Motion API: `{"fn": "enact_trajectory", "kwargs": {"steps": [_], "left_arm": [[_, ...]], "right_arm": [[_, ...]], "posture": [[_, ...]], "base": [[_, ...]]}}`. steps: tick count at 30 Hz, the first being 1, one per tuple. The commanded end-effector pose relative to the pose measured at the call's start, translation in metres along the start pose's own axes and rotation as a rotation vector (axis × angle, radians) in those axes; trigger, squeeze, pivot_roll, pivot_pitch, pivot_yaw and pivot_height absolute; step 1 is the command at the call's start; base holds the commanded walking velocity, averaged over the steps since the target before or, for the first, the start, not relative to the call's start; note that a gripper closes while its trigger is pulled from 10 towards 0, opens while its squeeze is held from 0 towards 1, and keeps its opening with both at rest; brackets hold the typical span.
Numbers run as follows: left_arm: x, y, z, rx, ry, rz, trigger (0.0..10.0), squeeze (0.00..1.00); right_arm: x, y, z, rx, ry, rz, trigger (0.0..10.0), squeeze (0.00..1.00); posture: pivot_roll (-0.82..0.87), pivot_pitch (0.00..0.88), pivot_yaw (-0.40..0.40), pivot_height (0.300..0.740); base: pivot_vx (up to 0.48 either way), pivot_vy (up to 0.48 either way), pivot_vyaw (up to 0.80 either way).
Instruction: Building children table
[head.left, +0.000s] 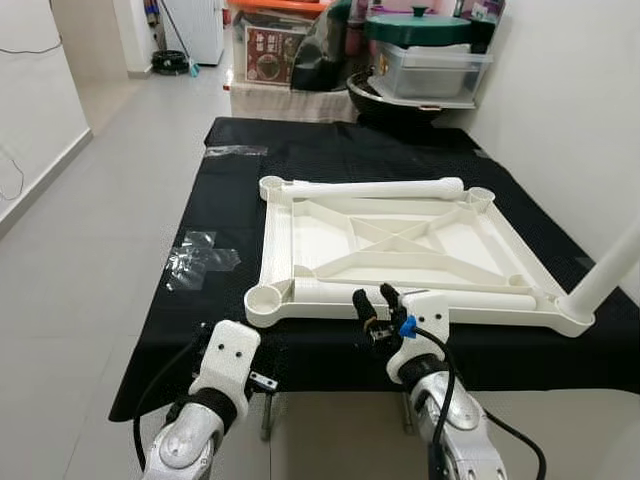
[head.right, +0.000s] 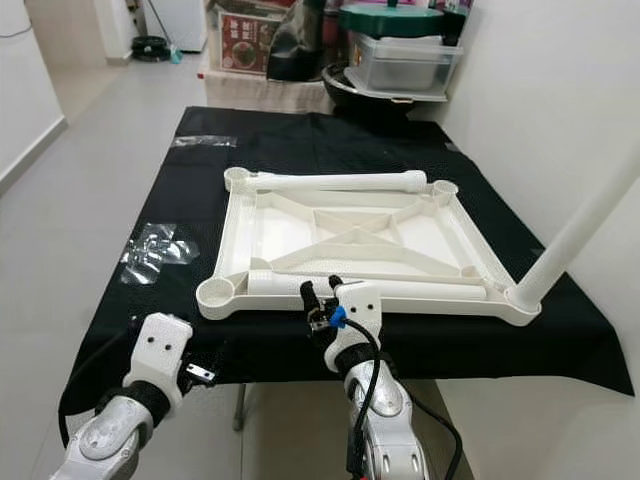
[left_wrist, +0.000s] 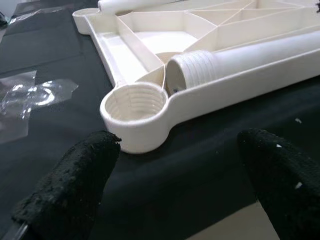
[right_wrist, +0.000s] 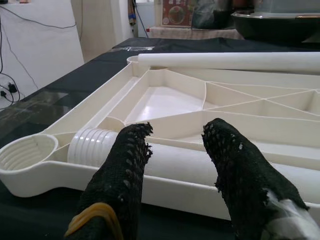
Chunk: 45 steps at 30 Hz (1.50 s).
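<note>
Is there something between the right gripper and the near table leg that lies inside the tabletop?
Only the tabletop's raised near rim. The right gripper, fingers open, is just above it, in front of the near leg.

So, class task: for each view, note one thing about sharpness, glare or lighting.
Left eye view: evenly lit and sharp; clear plastic wrap glints on the black tablecloth. Left wrist view: the threaded socket is crisp, the left tool fingers soft. Right wrist view: the right tool fingers are sharp, the background slightly soft.
</note>
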<state>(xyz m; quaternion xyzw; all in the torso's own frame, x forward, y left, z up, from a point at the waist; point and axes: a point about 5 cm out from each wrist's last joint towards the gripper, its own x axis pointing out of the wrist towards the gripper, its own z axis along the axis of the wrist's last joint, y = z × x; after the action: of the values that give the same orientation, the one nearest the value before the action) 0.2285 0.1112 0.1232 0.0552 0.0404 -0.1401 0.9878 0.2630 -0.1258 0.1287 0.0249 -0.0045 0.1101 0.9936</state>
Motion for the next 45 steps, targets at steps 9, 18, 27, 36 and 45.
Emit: {"fn": "enact_trajectory", "kwargs": {"steps": [9,18,27,36,45], "left_arm": [[0.02,0.026,0.038,-0.093,-0.041,-0.079,10.0,0.0],[0.048,0.056,0.082,-0.281,-0.022,-0.215,10.0,0.0],[0.075,0.089,0.09,-0.5,0.199,-0.278,10.0,0.0],[0.084,0.104,0.081,-0.624,0.33,-0.269,10.0,0.0],[0.097,0.1,0.091,-0.792,0.333,-0.384,10.0,0.0]], "right_arm": [[-0.004,-0.005,0.003,0.066,0.001,-0.048,10.0,0.0],[-0.007,-0.003,0.006,0.087,0.005,-0.056,10.0,0.0],[-0.009,0.001,0.009,0.116,0.009,-0.064,10.0,0.0],[-0.012,0.004,0.01,0.135,0.01,-0.068,10.0,0.0],[-0.016,0.006,0.014,0.165,-0.007,-0.071,10.0,0.0]], "posture": [[0.09,0.111,-0.069,0.74],[0.1,0.139,-0.059,0.74],[0.11,0.166,-0.027,0.74],[0.11,0.173,-0.009,0.74],[0.11,0.165,0.006,0.74]], "base": [[0.0,0.0,0.0],[0.0,0.0,0.0],[0.0,0.0,0.0],[0.0,0.0,0.0],[0.0,0.0,0.0]]}}
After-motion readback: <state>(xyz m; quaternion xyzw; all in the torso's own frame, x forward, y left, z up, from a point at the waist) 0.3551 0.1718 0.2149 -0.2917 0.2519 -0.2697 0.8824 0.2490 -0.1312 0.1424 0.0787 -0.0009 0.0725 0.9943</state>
